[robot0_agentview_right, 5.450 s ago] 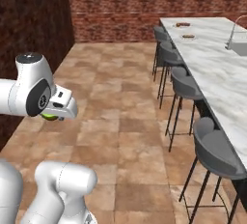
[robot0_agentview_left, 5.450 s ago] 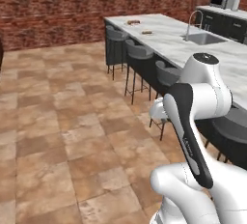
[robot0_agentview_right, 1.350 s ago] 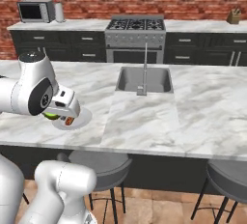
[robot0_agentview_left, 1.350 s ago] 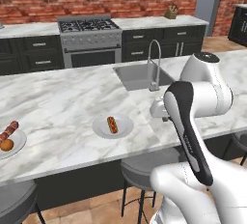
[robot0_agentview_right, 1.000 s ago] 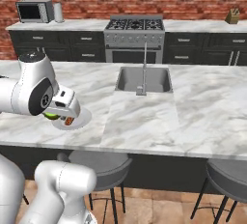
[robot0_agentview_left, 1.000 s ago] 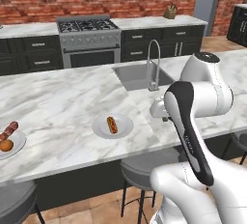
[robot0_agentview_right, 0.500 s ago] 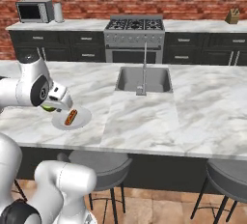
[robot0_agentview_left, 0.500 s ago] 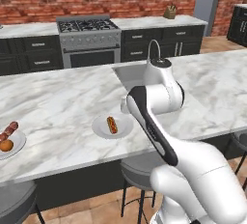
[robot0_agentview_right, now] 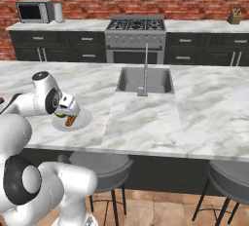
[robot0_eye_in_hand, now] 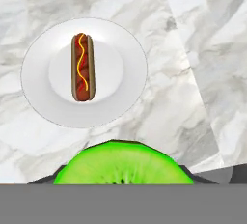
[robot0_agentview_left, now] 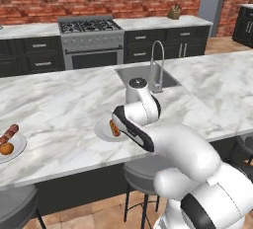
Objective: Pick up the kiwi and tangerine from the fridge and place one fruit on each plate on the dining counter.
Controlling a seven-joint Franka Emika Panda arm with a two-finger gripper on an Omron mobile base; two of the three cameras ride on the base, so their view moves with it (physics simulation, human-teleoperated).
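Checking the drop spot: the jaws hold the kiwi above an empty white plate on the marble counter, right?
Not empty. The hand view shows a hot dog already lying on the plate. The kiwi is held above it, over the marble counter.

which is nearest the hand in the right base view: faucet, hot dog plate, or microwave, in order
1. hot dog plate, just under the hand holding the kiwi
2. faucet, to the right at the sink
3. microwave, on the far wall counter

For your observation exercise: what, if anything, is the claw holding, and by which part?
The claw holds the kiwi; which part of it the fingers grip is hidden.
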